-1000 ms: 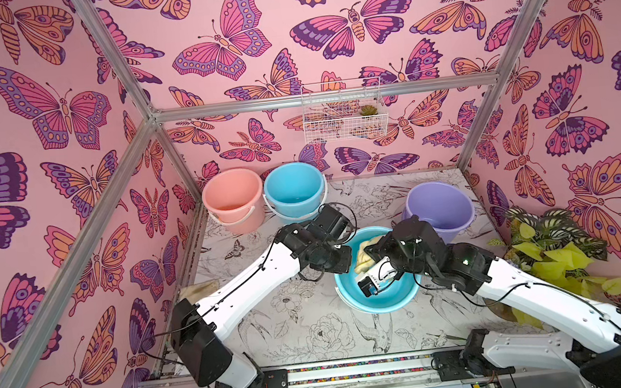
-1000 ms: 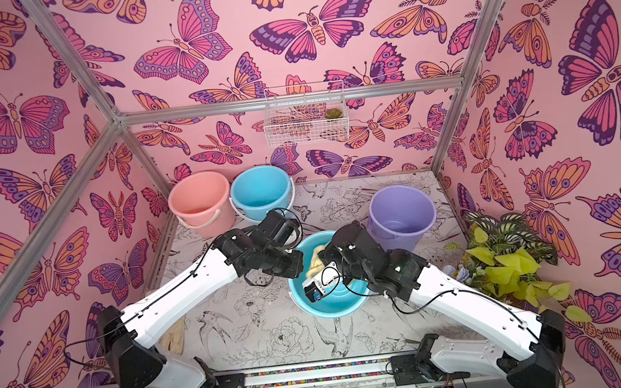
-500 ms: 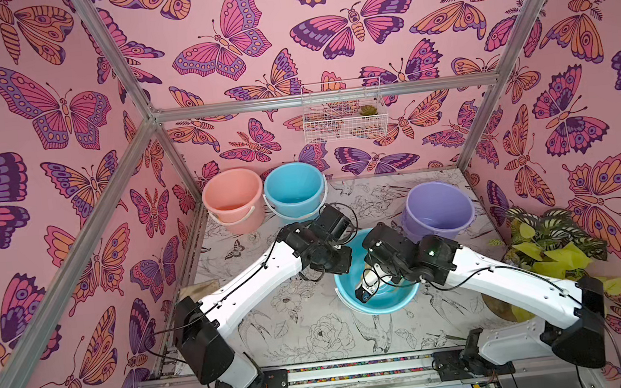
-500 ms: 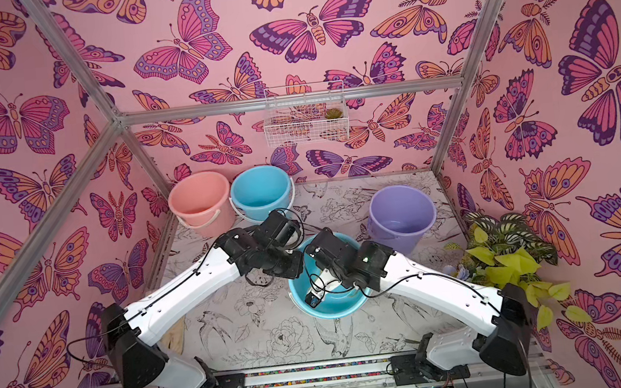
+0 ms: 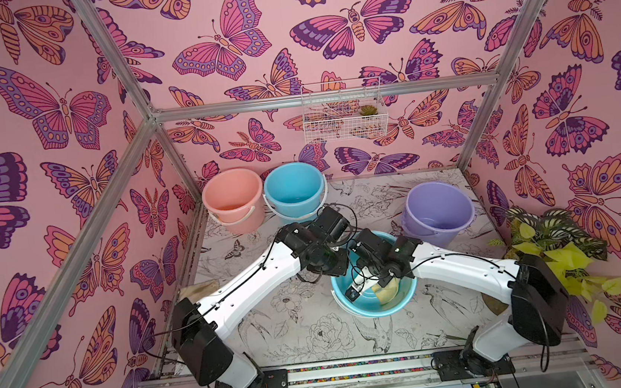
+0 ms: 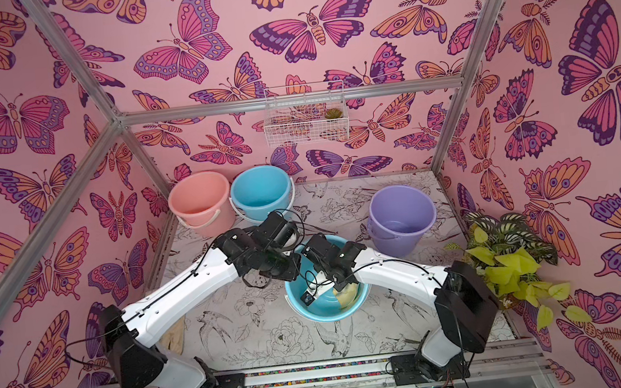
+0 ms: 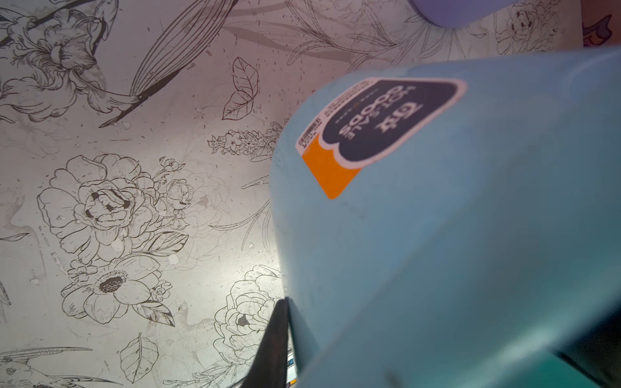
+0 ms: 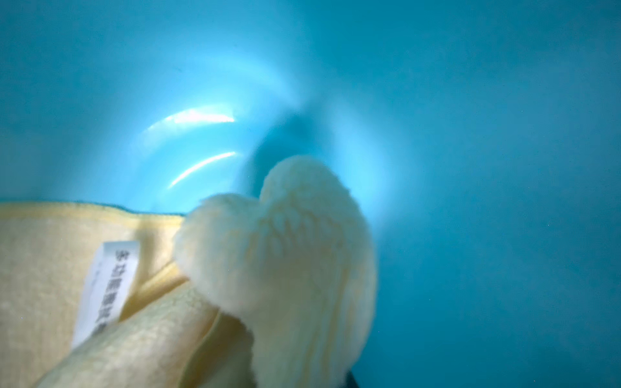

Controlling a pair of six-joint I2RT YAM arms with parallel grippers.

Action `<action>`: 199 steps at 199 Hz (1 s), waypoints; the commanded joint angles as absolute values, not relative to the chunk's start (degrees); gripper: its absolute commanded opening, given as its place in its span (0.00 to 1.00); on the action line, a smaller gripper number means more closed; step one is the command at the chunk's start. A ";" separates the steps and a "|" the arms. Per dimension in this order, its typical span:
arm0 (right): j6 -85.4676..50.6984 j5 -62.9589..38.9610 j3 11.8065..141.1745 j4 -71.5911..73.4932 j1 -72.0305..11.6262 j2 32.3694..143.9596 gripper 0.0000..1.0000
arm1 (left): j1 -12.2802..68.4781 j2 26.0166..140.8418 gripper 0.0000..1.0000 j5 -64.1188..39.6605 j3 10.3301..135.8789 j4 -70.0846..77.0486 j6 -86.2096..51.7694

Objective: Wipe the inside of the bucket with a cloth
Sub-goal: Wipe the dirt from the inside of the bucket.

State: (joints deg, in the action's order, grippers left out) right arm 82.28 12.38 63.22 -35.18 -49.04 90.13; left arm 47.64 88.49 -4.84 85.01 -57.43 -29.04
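Pale yellow cloth (image 5: 387,293), fluffy, white printed label (image 8: 106,289), bunched in the clenched right hand (image 5: 381,281) against the teal bucket's (image 5: 371,312) near-right inner wall; a second ago it was at the far side. Left hand (image 5: 342,267) pinches the rim. Counter (image 5: 307,339) open in front; purple bucket (image 5: 438,210) close behind.

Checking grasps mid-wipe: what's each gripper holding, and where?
The left gripper clamps the front teal bucket by its rim. The right gripper holds the pale yellow cloth by a bunched fold, inside the bucket.

Floral table (image 5: 315,338), teal bucket (image 5: 366,308), other buckets (image 5: 234,225), rag (image 5: 197,289)
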 commanded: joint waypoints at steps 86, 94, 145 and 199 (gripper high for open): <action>68.44 1.90 64.81 -35.47 -46.62 83.18 0.00 | 47.15 88.29 0.00 -1.87 83.89 -56.11 -29.09; 67.26 1.57 65.38 -37.06 -46.71 81.41 0.00 | 47.03 88.54 0.00 -1.47 83.85 -55.99 -29.09; 57.03 0.10 69.17 -42.88 -48.38 71.60 0.00 | 46.06 89.62 0.00 -1.74 83.85 -55.68 -28.59; 24.98 4.82 80.98 -54.69 -50.64 73.55 0.00 | 45.44 89.49 0.00 -2.10 83.72 -55.64 -28.56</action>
State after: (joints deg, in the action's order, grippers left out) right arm 46.13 1.74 74.70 -45.65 -48.93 71.18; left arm 46.04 89.49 -1.87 84.29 -56.84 -28.97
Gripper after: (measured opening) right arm 0.100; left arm 0.134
